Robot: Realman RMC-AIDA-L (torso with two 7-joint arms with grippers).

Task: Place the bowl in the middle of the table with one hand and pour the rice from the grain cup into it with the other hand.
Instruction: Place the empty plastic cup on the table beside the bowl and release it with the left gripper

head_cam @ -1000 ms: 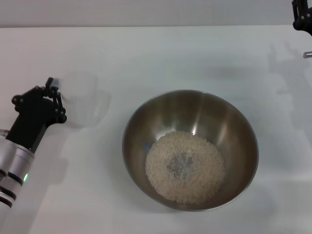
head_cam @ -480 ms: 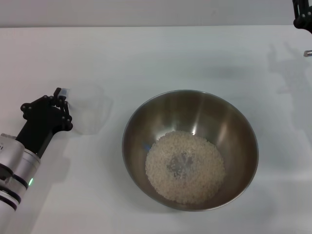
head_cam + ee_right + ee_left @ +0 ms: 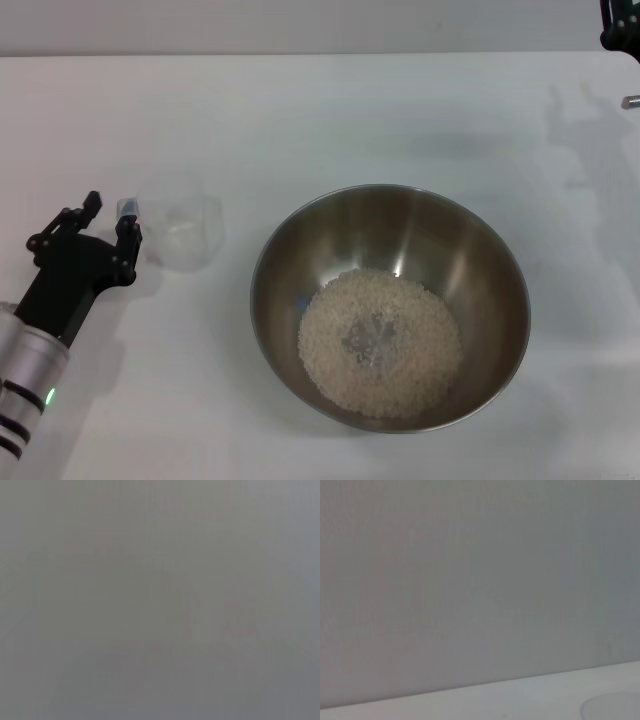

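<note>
The left gripper [image 3: 108, 222] has let go of the small clear plastic grain cup [image 3: 180, 232] and its jaws are now spread. The cup stands empty on the white desk [image 3: 320, 110], left of the big shiny steel bowl [image 3: 390, 305] holding the pale rice [image 3: 380, 342]. Pouring looks done. The right gripper [image 3: 620, 25] is parked far away; its jaws are partly open.

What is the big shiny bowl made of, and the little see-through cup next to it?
The bowl looks like polished metal, probably stainless steel: its smooth wall gives off mirror-like glints above the rice. The grain cup seems to be clear, slightly frosted plastic, since the white table shows through it. It could be glass, but the cloudy look suggests plastic.
</note>
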